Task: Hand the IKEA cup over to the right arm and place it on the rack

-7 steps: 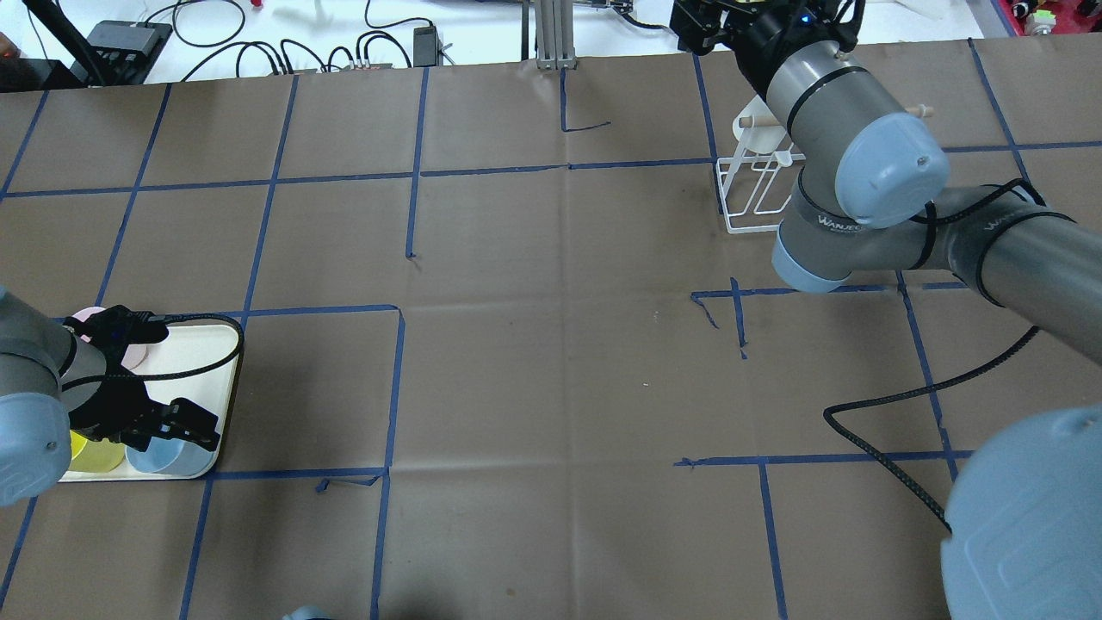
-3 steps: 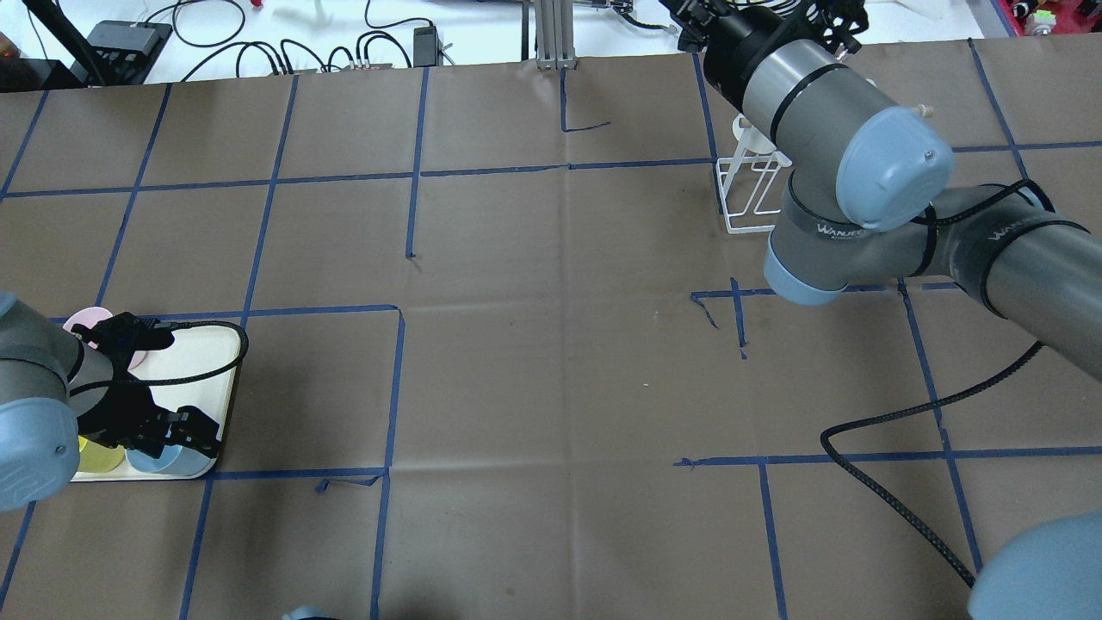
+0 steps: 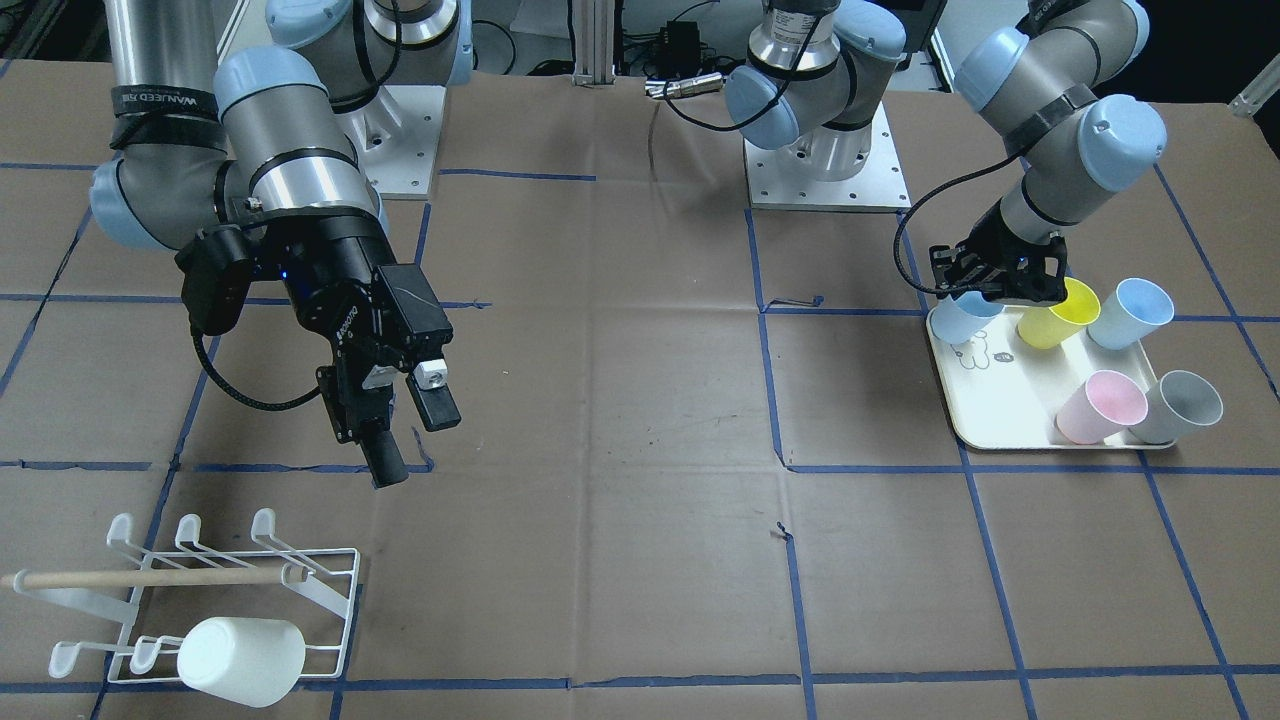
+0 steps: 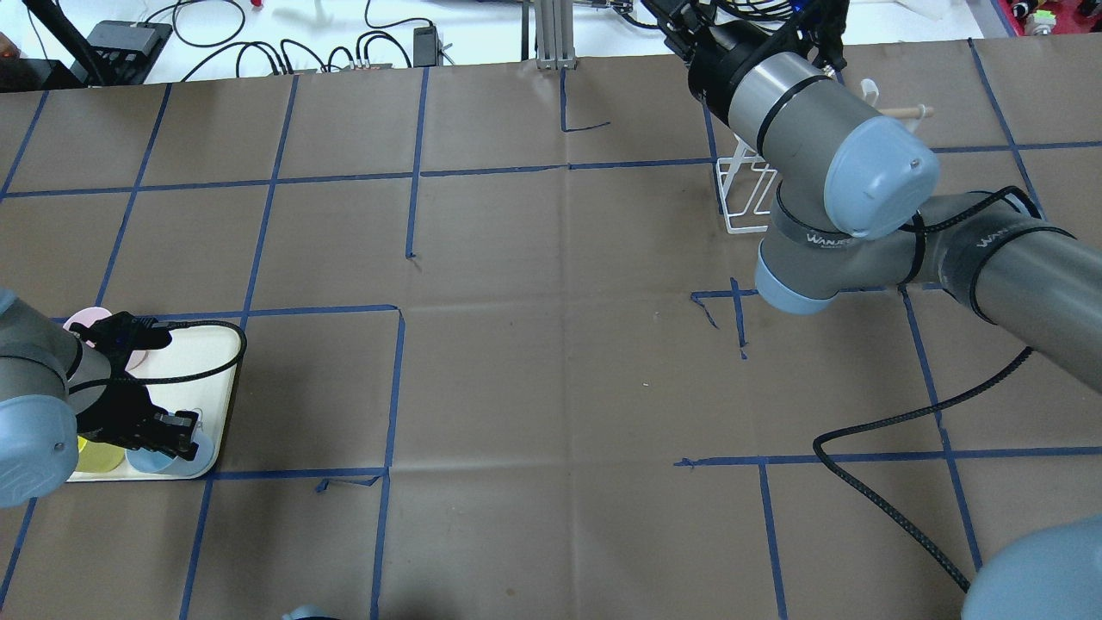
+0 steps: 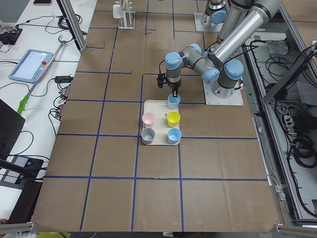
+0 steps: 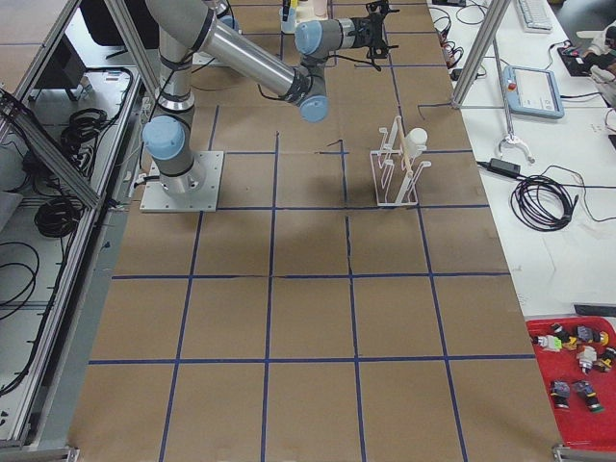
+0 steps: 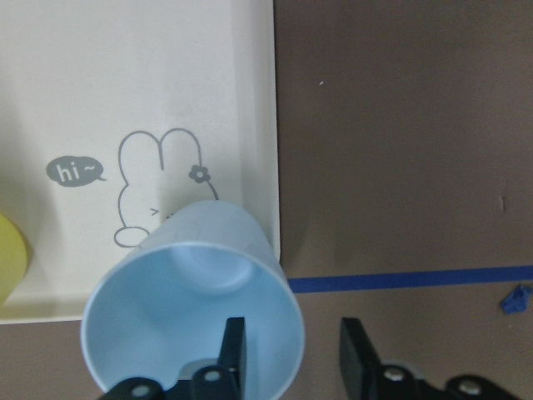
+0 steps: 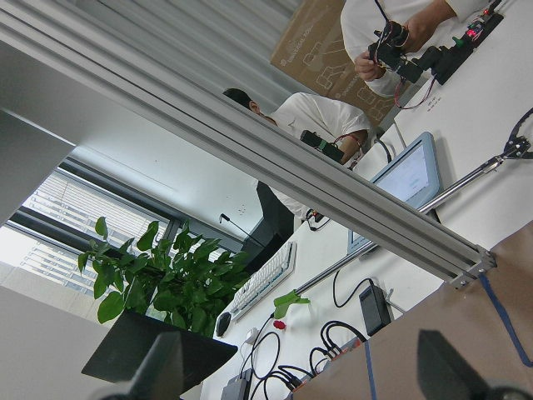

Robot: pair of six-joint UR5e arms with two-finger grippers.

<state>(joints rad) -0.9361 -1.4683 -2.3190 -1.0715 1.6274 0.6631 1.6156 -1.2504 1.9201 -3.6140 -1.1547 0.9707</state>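
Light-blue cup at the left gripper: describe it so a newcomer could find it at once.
Start at the cream tray at the table's end on the robot's left. It is the light-blue cup at the corner beside the bunny drawing, towards the table's middle. Unlike the other light-blue cup, it has the left gripper straddling its rim.

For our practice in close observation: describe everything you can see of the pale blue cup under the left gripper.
The pale blue cup looks like smooth plastic, tapering to a narrower base, empty, standing mouth-up. It sits in a corner of the cream tray, by its rabbit drawing. The left gripper is closing astride its rim, one finger inside, one outside; contact is unclear.
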